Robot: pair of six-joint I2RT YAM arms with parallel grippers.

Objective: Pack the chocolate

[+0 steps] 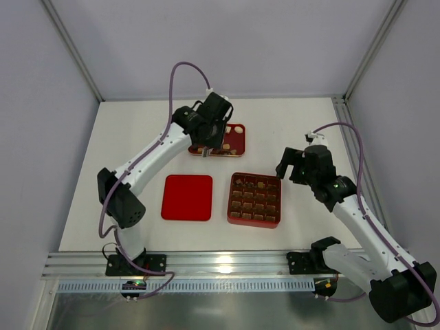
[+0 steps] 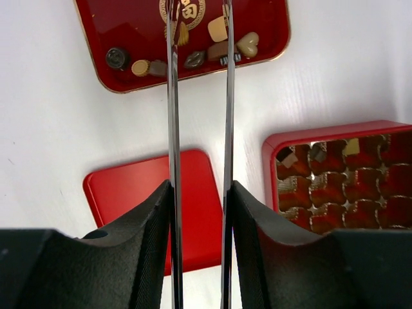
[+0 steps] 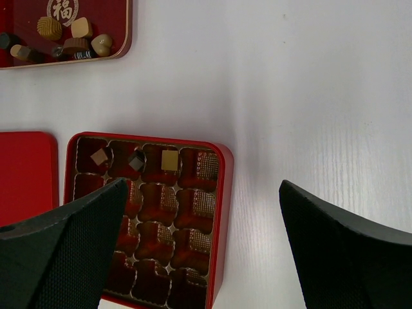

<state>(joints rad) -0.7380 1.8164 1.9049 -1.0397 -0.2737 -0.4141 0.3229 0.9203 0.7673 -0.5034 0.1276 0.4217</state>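
The chocolate [image 2: 217,29] lies as several loose pieces, dark, tan and cream, in a shallow red tray [image 1: 238,143] at the back of the table. My left gripper [image 2: 199,9] hangs over the tray's near part, its long thin metal fingers [image 2: 171,129] parallel with a gap, open and empty. The red gridded box [image 1: 278,203] stands in the middle; three pieces [image 3: 136,161] sit in cells of its far row. My right gripper [image 3: 203,185] is wide open and empty above the box's right edge.
A flat red lid [image 1: 187,197] lies left of the box, also in the left wrist view [image 2: 138,193]. White table [image 1: 137,137] with frame posts at the back corners and a metal rail along the near edge.
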